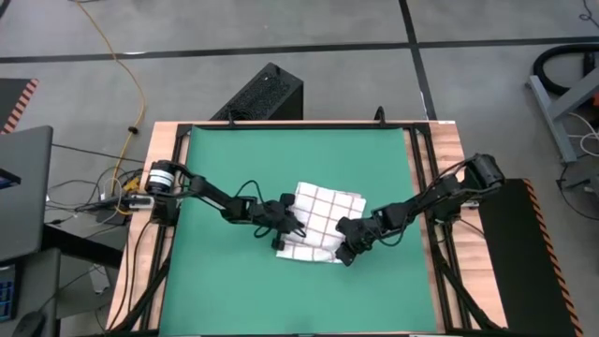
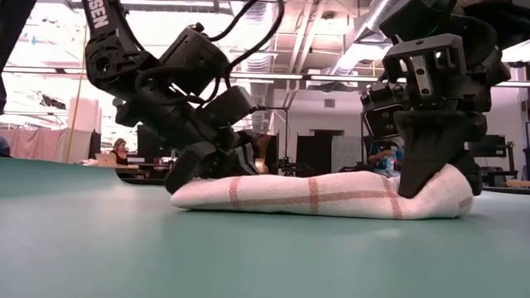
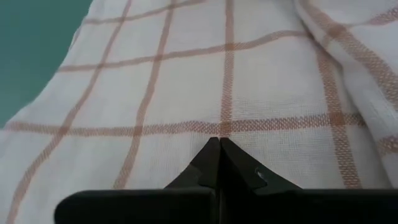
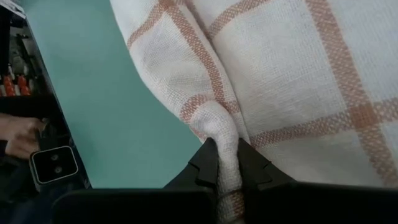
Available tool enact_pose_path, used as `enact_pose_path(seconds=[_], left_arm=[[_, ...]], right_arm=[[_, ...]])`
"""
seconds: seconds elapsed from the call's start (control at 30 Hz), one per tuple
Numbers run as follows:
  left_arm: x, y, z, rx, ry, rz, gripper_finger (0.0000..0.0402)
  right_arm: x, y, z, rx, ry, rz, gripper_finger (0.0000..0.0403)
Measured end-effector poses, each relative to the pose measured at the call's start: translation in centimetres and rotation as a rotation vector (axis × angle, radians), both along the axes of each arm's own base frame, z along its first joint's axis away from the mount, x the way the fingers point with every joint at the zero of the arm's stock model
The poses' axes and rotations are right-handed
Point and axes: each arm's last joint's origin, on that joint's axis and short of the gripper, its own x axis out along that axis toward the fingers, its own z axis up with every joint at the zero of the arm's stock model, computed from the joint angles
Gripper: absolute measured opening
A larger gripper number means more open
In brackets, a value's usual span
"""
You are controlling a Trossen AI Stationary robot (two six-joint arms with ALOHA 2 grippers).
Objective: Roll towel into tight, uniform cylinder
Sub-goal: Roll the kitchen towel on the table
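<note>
Green mat (image 2: 124,248) in front, the towel (image 2: 315,195) lies partly rolled on it in the middle.
You see the right pincer (image 4: 222,163) pinching a fold at one end of the towel; the left pincer (image 3: 219,152), pressed together, touches the other end.

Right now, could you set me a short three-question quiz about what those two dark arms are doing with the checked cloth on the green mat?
1. True or false: the white checked cloth towel lies fully spread flat on the green mat.
2. Which gripper pinches a fold of the towel between its fingers?
A. left gripper
B. right gripper
3. Fill in: the left gripper's fingers are ____, tips against the cloth.

Key
1. False; it is partly folded over into a low bundle.
2. B.
3. Shut.
</note>
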Motion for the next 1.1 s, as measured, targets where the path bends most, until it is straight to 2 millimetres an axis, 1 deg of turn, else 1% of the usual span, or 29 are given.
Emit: enact_pose_path(seconds=[0.17,0.37,0.47,0.6,0.73,0.87,1.0,1.1], left_arm=[[-0.4,0.0,-0.4,-0.054,0.071,0.038,0.0],[-0.6,-0.5,-0.6,-0.121,0.091,0.073,0.0],[-0.6,-0.8,-0.6,-0.156,0.094,0.102,0.0],[-0.7,-1.3,-0.7,-0.216,0.103,0.137,0.0],[-0.8,-1.9,-0.7,-0.273,0.108,0.169,0.0],[-0.9,-2.8,-0.7,-0.292,0.106,0.16,0.0],[-1.0,-3.3,-0.7,-0.277,0.086,0.161,0.0],[-1.0,-3.5,-0.6,-0.272,0.076,0.163,0.0]], right_arm=[[-0.2,0.6,0.0,-0.004,0.001,-0.001,0.0036],[-0.5,1.4,0.0,-0.021,0.002,-0.026,0.0036],[-0.6,1.5,0.0,-0.015,0.019,-0.04,0.0036],[-1.2,1.2,0.4,-0.011,0.066,-0.088,0.0036],[-2.2,0.7,1.5,-0.028,0.1,-0.138,0.0036],[-3.4,0.2,2.7,-0.059,0.124,-0.189,0.0036],[-3.5,-0.2,3.2,-0.069,0.107,-0.175,0.0036],[-3.3,-0.5,3.0,-0.073,0.117,-0.159,0.0036]])
